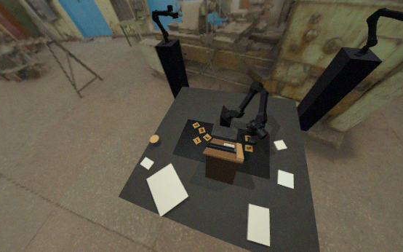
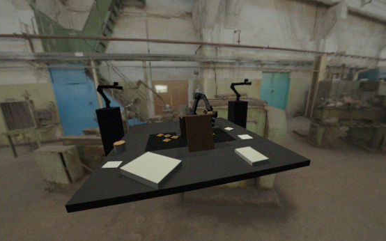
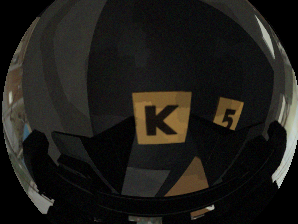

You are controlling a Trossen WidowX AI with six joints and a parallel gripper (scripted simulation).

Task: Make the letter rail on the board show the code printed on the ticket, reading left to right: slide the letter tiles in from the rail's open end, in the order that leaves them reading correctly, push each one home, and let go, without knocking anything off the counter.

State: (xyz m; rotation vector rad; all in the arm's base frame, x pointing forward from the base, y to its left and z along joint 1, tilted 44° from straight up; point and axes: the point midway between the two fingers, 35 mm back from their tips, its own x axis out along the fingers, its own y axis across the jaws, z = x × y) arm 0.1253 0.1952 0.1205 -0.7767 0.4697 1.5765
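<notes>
On dark mat (image 1: 185, 147) (image 2: 157, 143), four loose tiles (image 1: 201, 130) (image 2: 167, 136) lying left in top view; board (image 1: 218, 154) (image 2: 201, 134) standing mid-mat, bearing letter rail (image 1: 216, 146); gripper (image 1: 252, 140) (image 3: 162, 119) clamping K tile (image 1: 247, 138) (image 3: 161, 134) to its right, 5 tile (image 1: 249, 148) (image 3: 229, 113) lying near

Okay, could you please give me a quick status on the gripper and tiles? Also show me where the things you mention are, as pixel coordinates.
Gripper (image 1: 253, 141) (image 3: 162, 119) shut on K tile (image 3: 162, 118); 5 tile (image 3: 228, 114) close by, outside the fingers.

The K tile (image 3: 179, 131) is orange-tan with a black letter.
</notes>
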